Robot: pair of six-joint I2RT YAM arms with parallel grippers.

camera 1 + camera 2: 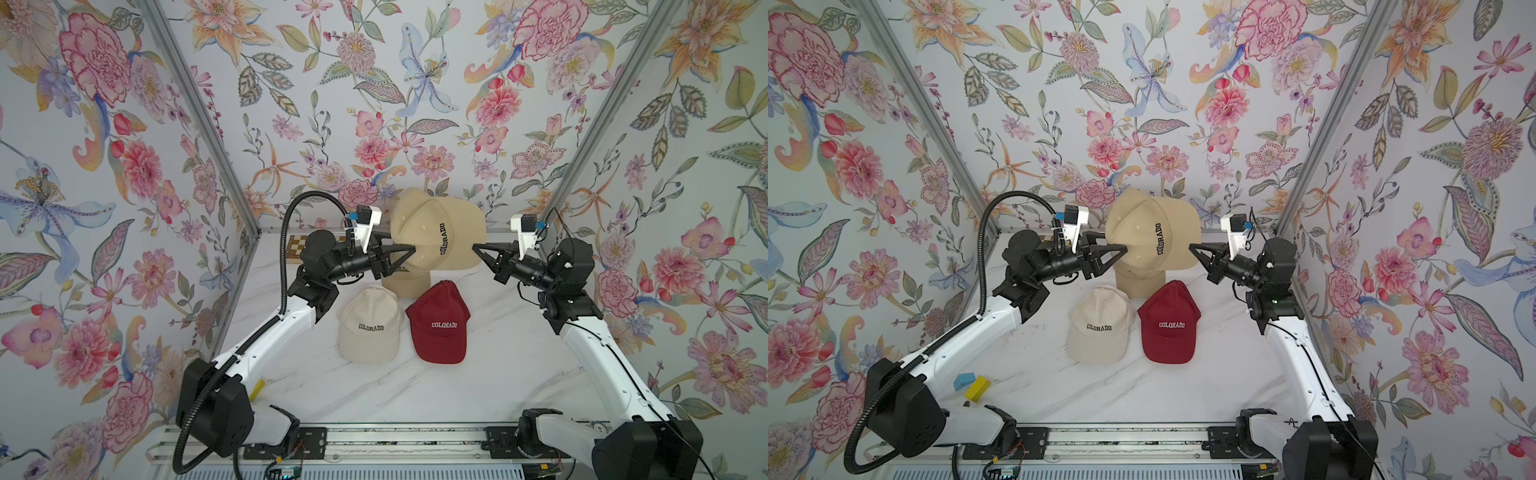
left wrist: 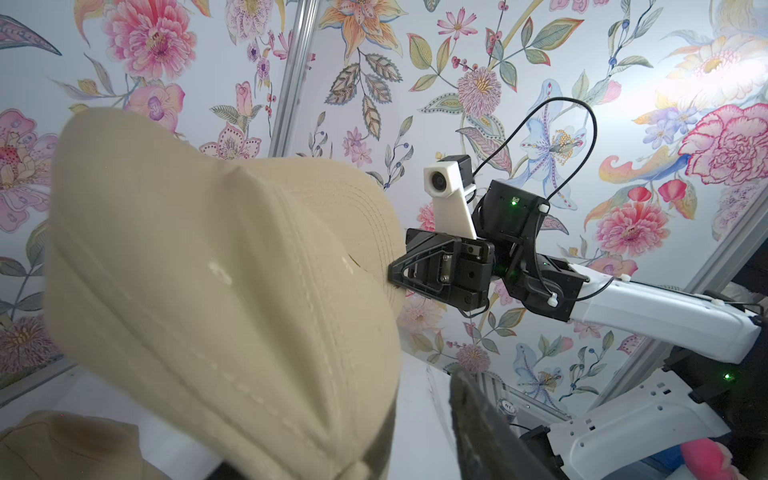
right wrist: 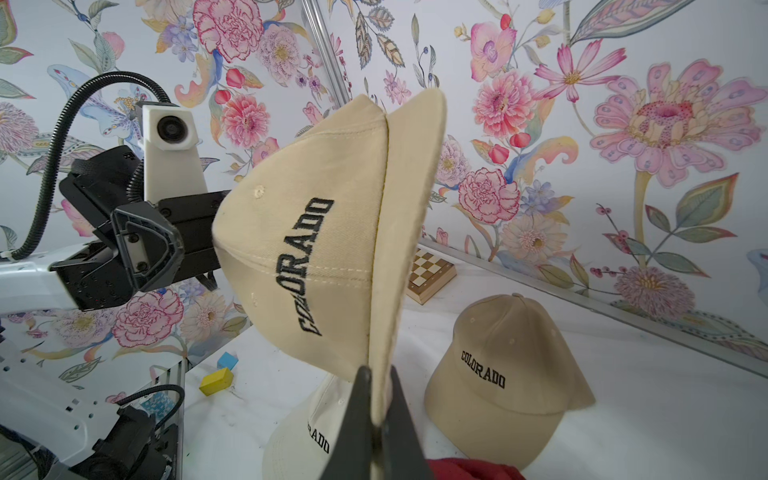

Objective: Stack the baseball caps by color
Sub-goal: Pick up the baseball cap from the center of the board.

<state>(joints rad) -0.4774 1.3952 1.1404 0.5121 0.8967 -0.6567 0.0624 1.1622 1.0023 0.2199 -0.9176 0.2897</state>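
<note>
A tan cap (image 1: 432, 232) hangs in the air on its side, COLORADO lettering running vertically. My right gripper (image 3: 377, 370) is shut on its brim edge. My left gripper (image 1: 409, 251) reaches the crown from the opposite side, jaws open. In the left wrist view the crown (image 2: 187, 270) covers one finger, and the other finger (image 2: 478, 428) stands apart from the fabric. Below it, a second tan cap (image 1: 405, 282) rests on the table. A cream cap (image 1: 368, 328) and a dark red cap (image 1: 438, 328) lie side by side nearer the front.
A checkered chessboard (image 1: 297, 245) lies at the back left by the wall. A yellow block (image 1: 978, 388) and a blue block (image 1: 962, 380) sit near the left arm's base. Floral walls enclose the white marble table (image 1: 498, 374) on three sides.
</note>
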